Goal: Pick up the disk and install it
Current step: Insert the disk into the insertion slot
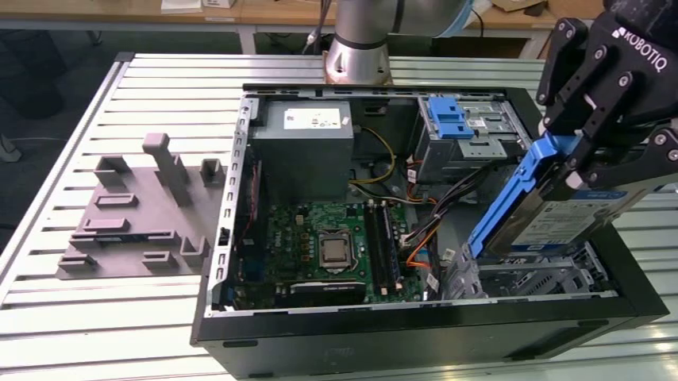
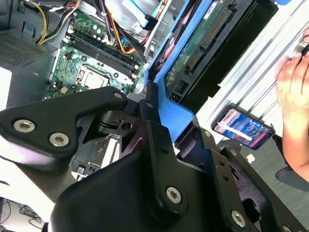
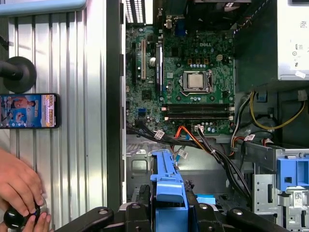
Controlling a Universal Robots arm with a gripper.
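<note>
Disk (image 1: 567, 214), clamped by its blue carrier in the gripper (image 1: 593, 163), hangs tilted over the computer case (image 1: 424, 333), needing squaring to the drive bay (image 1: 529, 278) below.

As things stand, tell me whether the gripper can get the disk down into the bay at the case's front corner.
Probably yes. The gripper holds the disk tilted just above the open bay, with nothing between them. The cable bundle lies alongside, toward the motherboard, close enough to brush.
</note>
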